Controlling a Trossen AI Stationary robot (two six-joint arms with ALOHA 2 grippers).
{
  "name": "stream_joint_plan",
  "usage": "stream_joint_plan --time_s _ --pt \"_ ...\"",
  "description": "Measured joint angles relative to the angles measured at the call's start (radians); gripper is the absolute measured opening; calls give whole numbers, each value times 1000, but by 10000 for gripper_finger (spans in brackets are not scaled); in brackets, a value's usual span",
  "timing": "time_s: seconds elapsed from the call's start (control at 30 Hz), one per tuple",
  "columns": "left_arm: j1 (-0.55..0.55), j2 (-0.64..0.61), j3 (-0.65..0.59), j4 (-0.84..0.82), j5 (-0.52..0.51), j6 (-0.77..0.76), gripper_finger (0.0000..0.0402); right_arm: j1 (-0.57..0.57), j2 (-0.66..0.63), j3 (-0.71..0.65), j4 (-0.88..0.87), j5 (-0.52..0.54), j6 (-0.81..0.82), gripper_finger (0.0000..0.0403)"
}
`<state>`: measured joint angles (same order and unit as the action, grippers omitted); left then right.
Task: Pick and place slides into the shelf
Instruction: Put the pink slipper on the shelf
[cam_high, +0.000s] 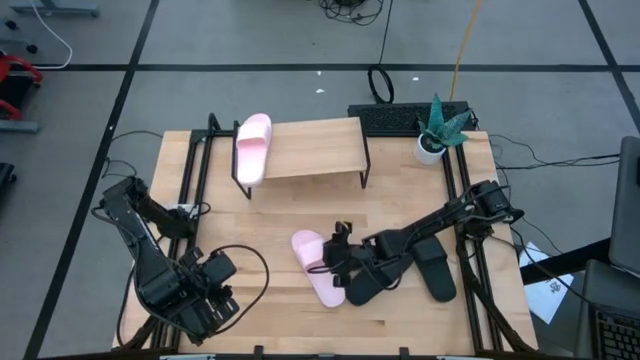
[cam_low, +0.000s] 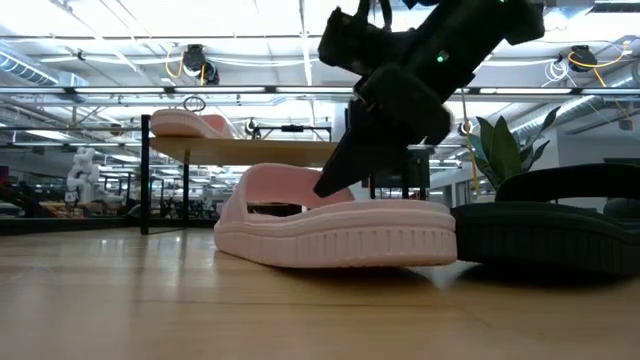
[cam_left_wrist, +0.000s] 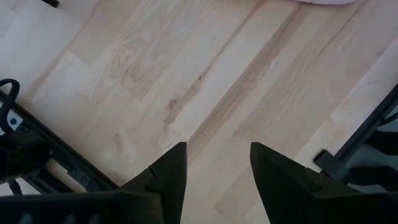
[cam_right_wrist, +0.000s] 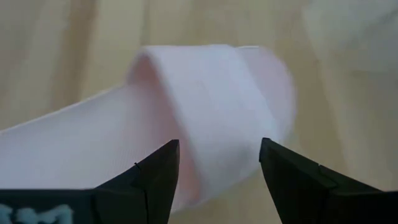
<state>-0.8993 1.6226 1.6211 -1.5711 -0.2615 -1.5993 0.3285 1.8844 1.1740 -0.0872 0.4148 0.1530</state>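
Observation:
One pale pink slide (cam_high: 253, 148) lies on the left end of the shelf (cam_high: 310, 148) at the table's far side. A second pink slide (cam_high: 318, 266) rests sole-down on the table's middle. My right gripper (cam_right_wrist: 217, 149) slants down over it from the right, open, with a finger on either side of the slide's wide strap (cam_right_wrist: 211, 93); no touch shows. Two black slides lie on the table, one (cam_high: 437, 268) at the right and one (cam_high: 365, 285) partly under my right arm. My left gripper (cam_left_wrist: 217, 149) hangs open over bare table at the near left corner (cam_high: 210, 300).
A potted plant (cam_high: 437, 130) stands at the table's far right corner, and a dark keyboard (cam_high: 400, 118) lies behind the shelf. Black frame rails run along the table's left and right edges. The shelf's plank is bare to the right of the pink slide.

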Motion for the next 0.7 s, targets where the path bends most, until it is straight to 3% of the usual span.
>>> stream_joint_plan --time_s 0.1,0.4,0.7 --pt "0 0 0 0 0 0 173 -1 0 0 1 41 0 203" --pt "0 0 0 0 0 5 173 -8 0 0 0 27 -9 131" --pt "0 0 0 0 -1 7 173 -29 -1 2 -36 28 -9 27"
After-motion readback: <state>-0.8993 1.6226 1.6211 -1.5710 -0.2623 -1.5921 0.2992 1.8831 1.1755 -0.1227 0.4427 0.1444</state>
